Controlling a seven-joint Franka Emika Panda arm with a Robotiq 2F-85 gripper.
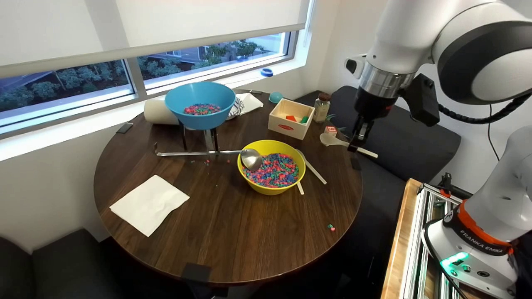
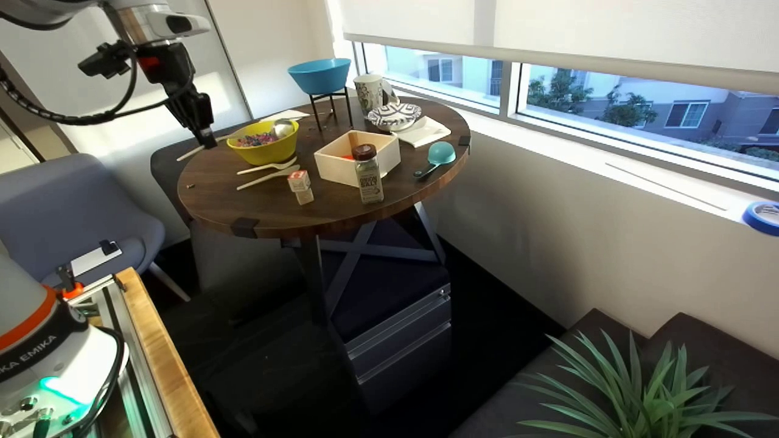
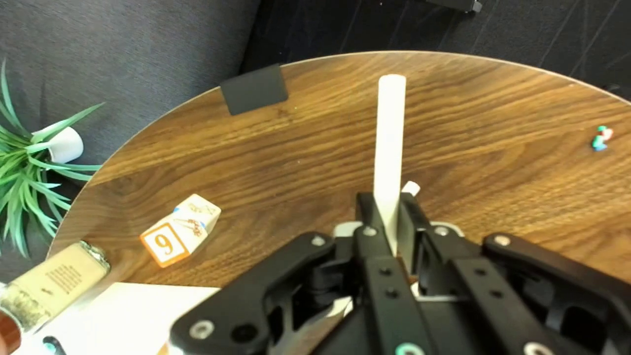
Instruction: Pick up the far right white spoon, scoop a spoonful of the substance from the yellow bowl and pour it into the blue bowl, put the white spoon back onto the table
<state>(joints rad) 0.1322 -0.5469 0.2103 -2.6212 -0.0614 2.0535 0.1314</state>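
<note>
Wrist view: black mechanical hand (image 3: 388,212) is pinching a slim white plastic spoon (image 3: 389,133) by its thin handle. Spoon is hanging clear of the round dark-brown wooden table (image 1: 228,232), its bowl end facing away from the white robot base (image 1: 484,255), presumably leaving it free for scooping tiny multicoloured pieces (image 1: 276,170) from the shallow bright-yellow round bowl (image 1: 272,146). Thin black-legged stand (image 1: 215,139) is raising the round light-blue bowl (image 1: 203,121), purpose unclear. White jointed arm (image 1: 399,45) is arching above, hand pointing mostly downward.
</note>
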